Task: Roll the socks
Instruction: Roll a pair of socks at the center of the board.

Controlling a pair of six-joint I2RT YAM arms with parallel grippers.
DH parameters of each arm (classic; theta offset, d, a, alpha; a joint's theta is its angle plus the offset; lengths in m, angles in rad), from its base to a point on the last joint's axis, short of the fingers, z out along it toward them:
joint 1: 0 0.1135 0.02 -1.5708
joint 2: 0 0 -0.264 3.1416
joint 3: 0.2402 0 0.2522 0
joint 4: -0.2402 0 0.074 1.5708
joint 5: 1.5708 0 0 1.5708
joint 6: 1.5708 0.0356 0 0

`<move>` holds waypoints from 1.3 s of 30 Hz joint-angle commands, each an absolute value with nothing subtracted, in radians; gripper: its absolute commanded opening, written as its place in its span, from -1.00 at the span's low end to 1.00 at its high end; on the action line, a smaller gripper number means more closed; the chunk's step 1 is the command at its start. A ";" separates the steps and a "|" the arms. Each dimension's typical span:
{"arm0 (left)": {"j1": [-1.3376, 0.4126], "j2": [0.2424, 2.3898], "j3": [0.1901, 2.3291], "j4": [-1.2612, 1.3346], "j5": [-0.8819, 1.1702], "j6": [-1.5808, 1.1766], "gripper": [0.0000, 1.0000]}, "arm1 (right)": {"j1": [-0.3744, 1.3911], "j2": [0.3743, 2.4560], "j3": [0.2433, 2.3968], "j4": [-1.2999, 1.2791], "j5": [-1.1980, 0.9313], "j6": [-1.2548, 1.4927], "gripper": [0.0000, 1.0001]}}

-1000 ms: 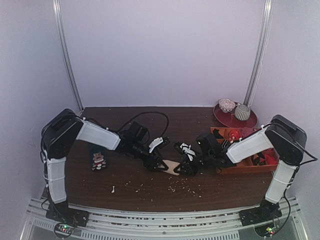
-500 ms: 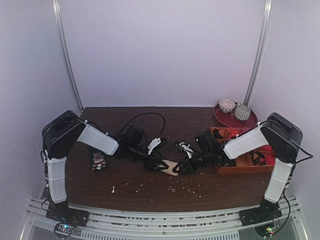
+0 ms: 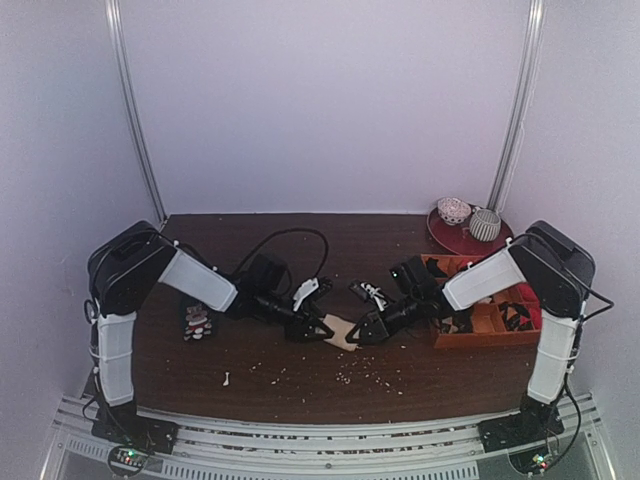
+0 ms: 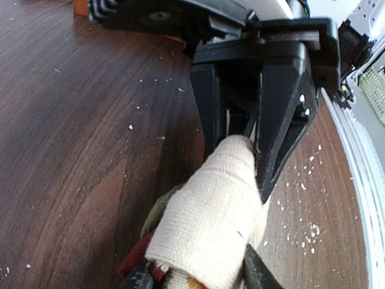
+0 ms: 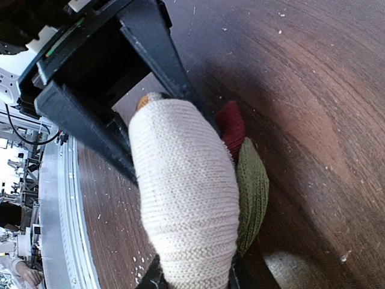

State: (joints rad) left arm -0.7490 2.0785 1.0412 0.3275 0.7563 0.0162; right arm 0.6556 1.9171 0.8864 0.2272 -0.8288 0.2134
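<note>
Your right claw is clamping one end of the socks | your left claw is pinching the other end, fingers pressing both sides | socks are showing as a cream roll, red and green peeking out, between both claws, mid table.

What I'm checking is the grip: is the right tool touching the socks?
Touching. The left wrist view shows the right tool with both fingers pressed against the cream end of the socks, with no gap on either side.
</note>
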 commanded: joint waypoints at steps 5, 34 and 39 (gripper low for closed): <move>-0.757 2.178 1.144 0.197 0.781 0.028 -0.76 | 0.664 2.014 0.863 -0.061 -0.693 0.188 -0.52; -0.756 2.232 1.019 0.106 0.698 0.051 -0.91 | 0.674 1.902 1.127 -0.179 -0.660 0.038 0.57; -0.756 2.232 1.025 0.098 0.696 0.055 -0.92 | 0.680 1.907 1.108 -0.180 -0.629 0.038 0.68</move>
